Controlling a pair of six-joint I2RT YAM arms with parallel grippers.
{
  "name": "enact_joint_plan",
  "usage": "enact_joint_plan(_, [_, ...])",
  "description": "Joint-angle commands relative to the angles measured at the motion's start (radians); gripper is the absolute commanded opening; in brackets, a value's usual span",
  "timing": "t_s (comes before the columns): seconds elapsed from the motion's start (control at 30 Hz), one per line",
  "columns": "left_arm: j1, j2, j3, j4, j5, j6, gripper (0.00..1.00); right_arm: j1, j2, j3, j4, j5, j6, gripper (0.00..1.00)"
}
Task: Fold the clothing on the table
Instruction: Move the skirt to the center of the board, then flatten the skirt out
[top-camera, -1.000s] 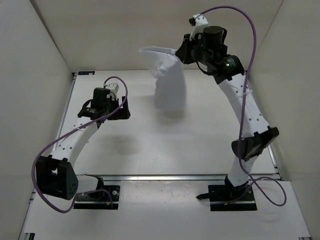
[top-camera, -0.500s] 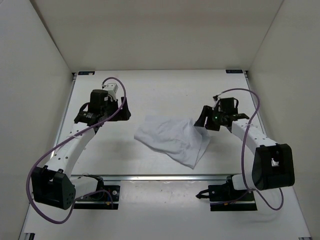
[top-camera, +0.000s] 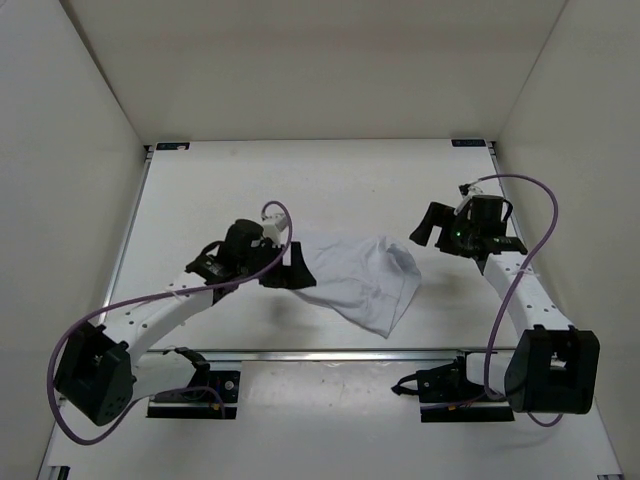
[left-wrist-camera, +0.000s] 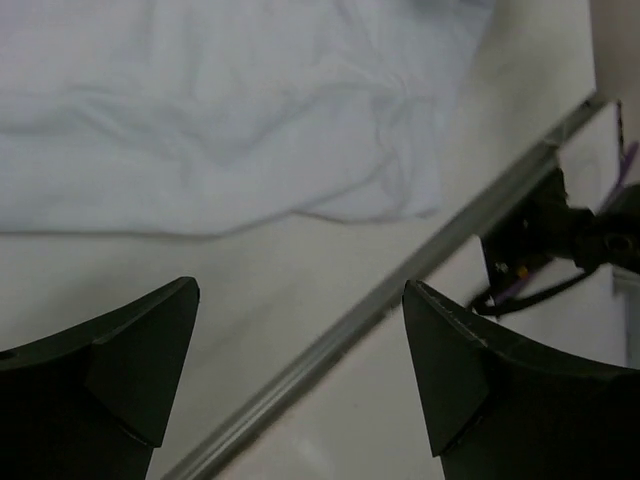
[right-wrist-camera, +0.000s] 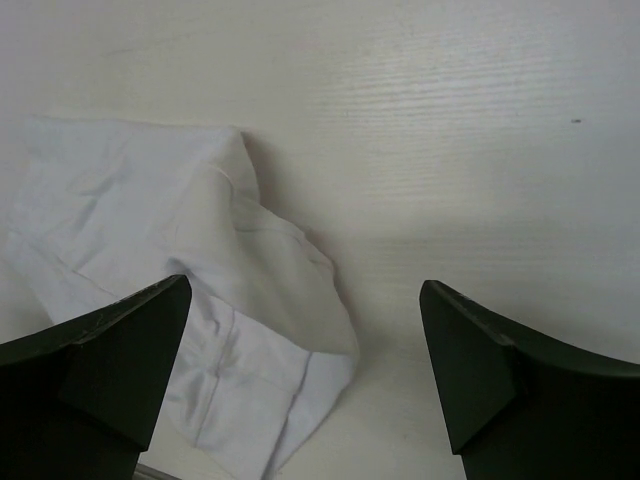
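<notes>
Along the bottom of the top view, the metal rail (top-camera: 330, 353) is running across the near edge of the worktop (top-camera: 220, 180), with the two arm bases sitting just below it. A purple cable (top-camera: 150, 300) is looping beside the left arm.

Just beyond the rail, the white clothing (top-camera: 365, 285) is lying on the worktop a little right of centre. It is rumpled and loosely spread, and one corner is pointing down toward the rail. Nothing is gripping it.

The left claw (top-camera: 250, 270) is hovering just beside the garment's left edge, in the lower-left middle of the frame. In the left wrist view its fingers (left-wrist-camera: 130, 360) are standing spread wide with nothing between them. The wrinkled clothing (left-wrist-camera: 220, 120) is filling the top of that frame, and the rail (left-wrist-camera: 400, 280) is cutting diagonally across the lower right.

Slightly farther back, the right claw (top-camera: 467, 235) is sitting near the garment's upper-right corner, apart from it. The right wrist view is showing its fingers (right-wrist-camera: 110, 360) also spread and empty. The clothing (right-wrist-camera: 200, 290) is lying in the lower left there, with bare worktop across the rest.
</notes>
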Motion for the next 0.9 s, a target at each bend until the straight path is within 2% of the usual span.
enact_joint_plan(0.0, [-0.077,-0.004,-0.074,0.182,0.133,-0.169,0.93,-0.032,0.015,-0.072,-0.011,-0.010,-0.040,0.94])
enact_joint_plan(0.07, [-0.106,-0.004,-0.106,0.253,0.130,-0.227,0.93,-0.023,0.015,-0.089,0.005,-0.030,-0.038,0.91])
enact_joint_plan(0.13, [-0.105,-0.003,-0.146,0.310,0.111,-0.279,0.91,-0.013,0.024,-0.102,0.034,-0.039,-0.026,0.83])
enact_joint_plan(0.17, [-0.106,0.002,-0.161,0.358,0.102,-0.299,0.90,0.001,0.046,-0.109,0.035,-0.047,-0.019,0.82])
enact_joint_plan(0.27, [-0.105,0.028,-0.143,0.353,0.045,-0.304,0.89,0.056,0.098,-0.097,0.069,-0.053,-0.009,0.81])
enact_joint_plan(0.3, [-0.099,0.040,-0.140,0.351,0.039,-0.301,0.89,0.073,0.125,-0.100,0.081,-0.067,-0.005,0.77])
enact_joint_plan(0.4, [-0.092,0.071,-0.106,0.321,0.022,-0.276,0.88,0.107,0.170,-0.094,0.129,-0.084,0.014,0.58])
enact_joint_plan(0.47, [-0.080,0.071,-0.096,0.321,0.014,-0.269,0.88,0.128,0.196,-0.082,0.160,-0.099,0.026,0.40])
enact_joint_plan(0.5, [-0.063,0.070,-0.097,0.321,0.017,-0.267,0.87,0.147,0.227,-0.073,0.173,-0.111,0.029,0.37])
enact_joint_plan(0.6, [-0.030,0.041,-0.100,0.281,0.013,-0.258,0.88,0.181,0.288,-0.028,0.189,-0.145,0.043,0.12])
enact_joint_plan(0.67, [-0.013,0.024,-0.100,0.265,0.017,-0.253,0.89,0.219,0.334,0.024,0.216,-0.175,0.066,0.05])
enact_joint_plan(0.87, [-0.046,0.053,-0.048,0.206,-0.015,-0.189,0.90,0.345,0.413,0.266,0.203,-0.211,0.078,0.00])
